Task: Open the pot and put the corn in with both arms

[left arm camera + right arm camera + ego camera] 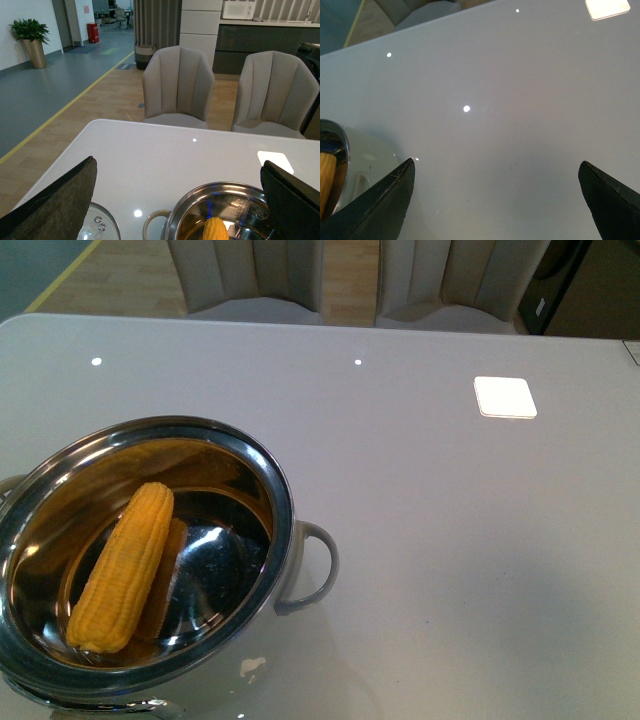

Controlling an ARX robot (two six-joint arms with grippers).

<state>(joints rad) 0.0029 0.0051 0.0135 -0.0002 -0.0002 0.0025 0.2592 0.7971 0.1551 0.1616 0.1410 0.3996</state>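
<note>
Corn (124, 568) lies inside the open pot (282, 502), at 7 o'clock on the bench (450, 540) in the front view, tip toward 1 o'clock. Glass lid (100, 226) flat on the bench just beside the pot. Left claw (177, 200) spread wide, empty, above the pot's rim. Right claw (495, 200) spread wide, empty, over bare bench by the pot wall. Task looks done; best to lift both claws clear without nudging the handle (318, 565).
</note>
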